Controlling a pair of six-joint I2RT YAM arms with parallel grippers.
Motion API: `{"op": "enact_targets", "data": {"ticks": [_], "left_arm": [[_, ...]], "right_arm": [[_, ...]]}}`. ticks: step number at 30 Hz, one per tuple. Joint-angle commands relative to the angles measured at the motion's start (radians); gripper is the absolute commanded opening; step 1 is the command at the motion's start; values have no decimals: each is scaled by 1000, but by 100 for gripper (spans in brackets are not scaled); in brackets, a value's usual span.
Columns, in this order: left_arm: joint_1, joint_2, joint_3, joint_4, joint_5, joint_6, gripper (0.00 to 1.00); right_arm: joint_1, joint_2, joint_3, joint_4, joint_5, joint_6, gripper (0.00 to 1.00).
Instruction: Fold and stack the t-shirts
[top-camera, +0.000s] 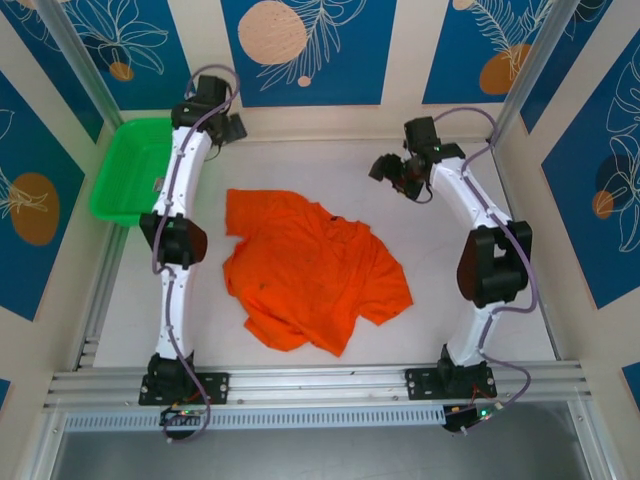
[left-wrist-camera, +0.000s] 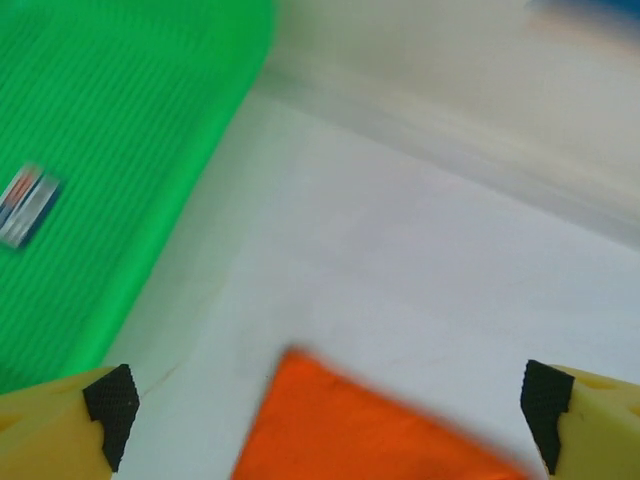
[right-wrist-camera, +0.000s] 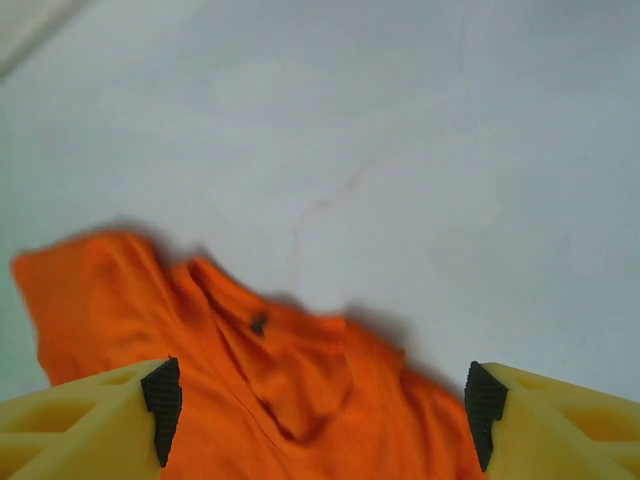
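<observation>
One bright orange t-shirt (top-camera: 310, 270) lies rumpled on the white table, roughly at its middle, neck toward the back. My left gripper (top-camera: 230, 127) hovers at the back left beside the green tray, open; in the left wrist view its pads (left-wrist-camera: 112, 408) stand wide apart above a corner of the t-shirt (left-wrist-camera: 350, 440). My right gripper (top-camera: 386, 168) hangs at the back right, open. The right wrist view has its gripper (right-wrist-camera: 323, 408) over the t-shirt's collar (right-wrist-camera: 300, 400), with the small dark neck label (right-wrist-camera: 258, 323) just ahead. Nothing is held.
A green plastic tray (top-camera: 130, 170) sits at the back left corner, with a small sticker (left-wrist-camera: 25, 205) on its floor. Patterned walls close in the table on three sides. Bare white table (top-camera: 470, 160) lies around the shirt.
</observation>
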Motion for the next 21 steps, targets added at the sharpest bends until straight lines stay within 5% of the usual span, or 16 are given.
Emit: {"op": "enact_targets", "data": {"ticks": [1, 5, 13, 21], "left_arm": [[-10, -284, -291, 73, 42, -22, 100], [-25, -484, -697, 292, 128, -59, 100], [-198, -480, -920, 352, 211, -6, 100], [-394, -360, -946, 393, 227, 22, 100]], "right_arm": [[-3, -146, -202, 67, 15, -21, 76], [-16, -255, -479, 132, 81, 43, 70], [-3, -435, -791, 166, 70, 59, 69], [31, -508, -951, 233, 3, 102, 60]]}}
